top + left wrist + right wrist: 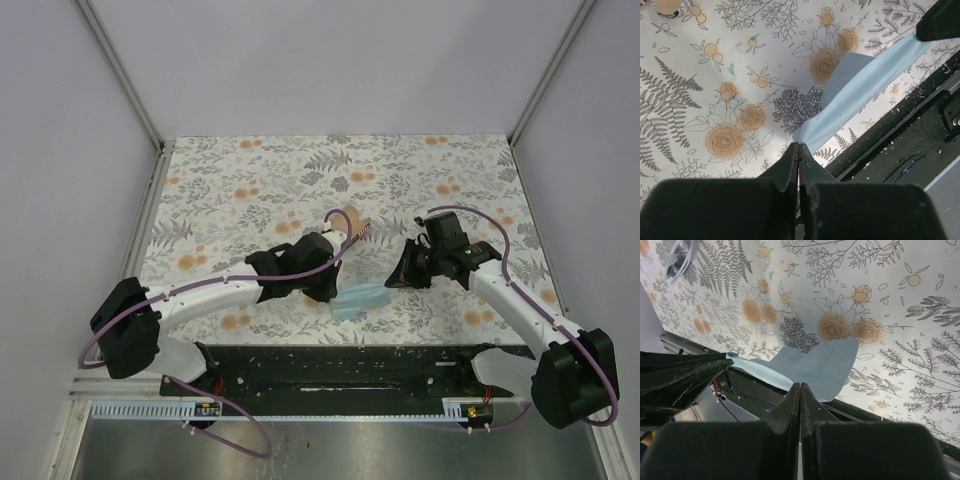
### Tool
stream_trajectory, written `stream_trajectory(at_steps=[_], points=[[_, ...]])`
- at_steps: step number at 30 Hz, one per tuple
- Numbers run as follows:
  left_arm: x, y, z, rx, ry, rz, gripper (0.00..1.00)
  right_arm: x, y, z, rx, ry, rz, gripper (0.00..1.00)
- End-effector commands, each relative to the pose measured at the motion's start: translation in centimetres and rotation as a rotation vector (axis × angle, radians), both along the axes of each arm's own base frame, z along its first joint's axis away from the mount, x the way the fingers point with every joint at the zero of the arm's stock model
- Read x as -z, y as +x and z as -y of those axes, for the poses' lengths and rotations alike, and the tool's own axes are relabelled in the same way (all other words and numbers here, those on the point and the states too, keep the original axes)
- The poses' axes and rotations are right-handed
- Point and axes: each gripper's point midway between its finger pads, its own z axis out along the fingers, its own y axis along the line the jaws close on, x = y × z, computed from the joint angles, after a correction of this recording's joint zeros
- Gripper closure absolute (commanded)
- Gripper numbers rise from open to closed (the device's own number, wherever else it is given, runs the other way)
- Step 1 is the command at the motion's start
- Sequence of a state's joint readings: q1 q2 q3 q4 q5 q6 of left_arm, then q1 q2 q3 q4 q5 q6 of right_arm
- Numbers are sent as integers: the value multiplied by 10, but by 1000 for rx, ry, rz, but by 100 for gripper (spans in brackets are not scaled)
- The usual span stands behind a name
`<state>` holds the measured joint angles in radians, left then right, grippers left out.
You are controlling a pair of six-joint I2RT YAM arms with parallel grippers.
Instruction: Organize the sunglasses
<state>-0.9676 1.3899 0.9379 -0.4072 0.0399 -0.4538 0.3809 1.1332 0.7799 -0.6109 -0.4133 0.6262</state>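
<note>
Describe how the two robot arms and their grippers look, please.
Both the left arm and the right arm have white segments joined by bulky black joints. A thin purple cable loops along each. The left gripper and right gripper are matte black and taper to a narrow tip. I see no markings.

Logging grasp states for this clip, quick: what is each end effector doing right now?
Left end effector: closed, pinching one corner of the cloth.
Right end effector: closed, pinching the cloth's opposite end.
</note>
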Motion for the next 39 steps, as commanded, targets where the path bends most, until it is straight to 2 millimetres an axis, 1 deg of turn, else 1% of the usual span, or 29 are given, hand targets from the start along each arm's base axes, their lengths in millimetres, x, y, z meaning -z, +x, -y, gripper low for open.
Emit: stream_trajectory(at_steps=[1,6,9,11,15,19,21,24,27,29,34,38,39], points=[[-5,16,15,-17,-58,21,100,-1,10,-1,-9,-33,8,100],[-12,45,19,-27,-50,93,100,5,38,-1,0,-93,36,100],[-8,68,18,-50,-7,143,100,14,60,-3,-4,-135,42,100],[-4,80,18,-62,-3,164,100,18,78,-5,-1,-165,55,100],[4,97,19,-61,-6,184,100,33,101,-8,-12,-192,44,100],[10,110,19,-52,11,204,100,37,117,-14,-12,-184,64,100],[9,115,21,-46,20,219,100,37,122,-15,-14,-181,69,100],[8,114,22,-24,14,229,100,38,121,-19,-26,-166,62,100],[11,109,18,-15,17,228,100,40,113,-19,-38,-152,48,100],[14,100,18,8,1,206,100,41,106,-19,-45,-141,37,100],[34,83,16,39,-7,156,100,48,91,-20,-77,-121,3,100],[38,74,16,53,-12,154,99,51,83,-17,-80,-126,-7,100],[37,73,16,57,-19,159,99,52,82,-16,-80,-126,-7,100]])
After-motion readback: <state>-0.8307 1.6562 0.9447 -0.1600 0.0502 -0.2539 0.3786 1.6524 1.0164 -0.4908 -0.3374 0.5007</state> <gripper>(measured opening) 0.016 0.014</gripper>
